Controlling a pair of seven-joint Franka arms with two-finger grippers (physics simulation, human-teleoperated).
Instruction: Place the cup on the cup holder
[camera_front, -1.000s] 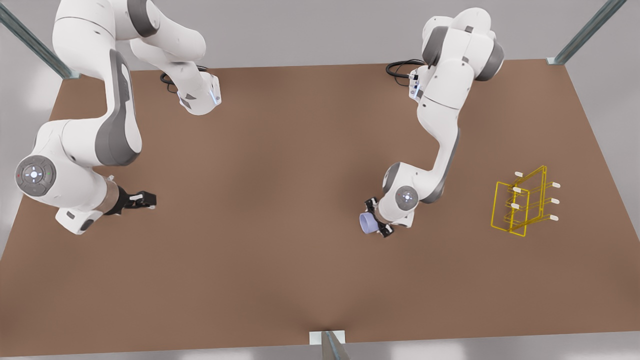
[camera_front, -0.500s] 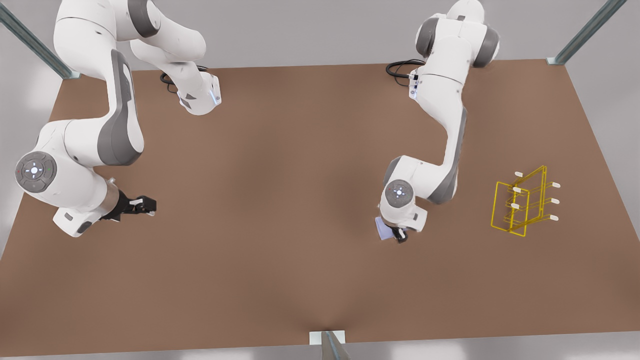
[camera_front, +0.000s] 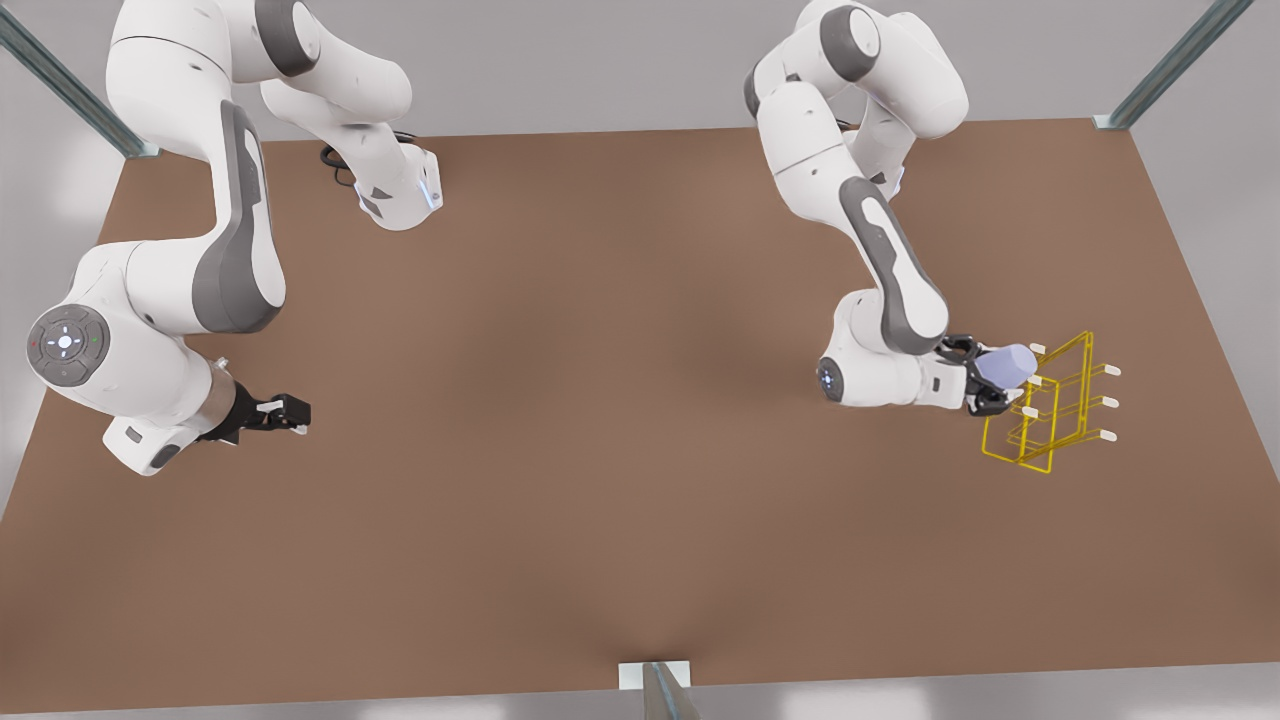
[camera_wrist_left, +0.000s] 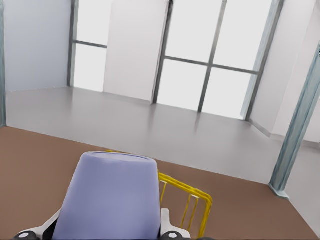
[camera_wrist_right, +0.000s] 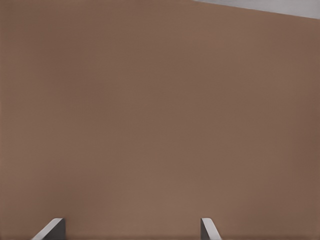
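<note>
The left gripper (camera_front: 985, 378) grips the cup (camera_front: 1005, 365) right at the cup holder (camera_front: 1045, 425), touching or nearly touching its pegs. Hanging and release remain. The right gripper (camera_front: 285, 410) waits open above the desk (camera_front: 560, 420).

Looks like a robot test cell or lab, rendered in simulation. Flat, bare brown worktop (camera_front: 560, 420) with two white Franka arms bolted along its far edge, cables coiled at their bases. Slanted metal struts (camera_front: 1180, 62) at the corners and one at the near edge, as of a rig frame. Beyond the worktop, plain grey floor (camera_wrist_left: 150, 125), white walls and tall windows (camera_wrist_left: 200, 55) with dark frames, brightly lit. No furniture of a home or shop. On the worktop, a small yellow wire cup holder (camera_front: 1045, 405) near the front view's right edge.
</note>
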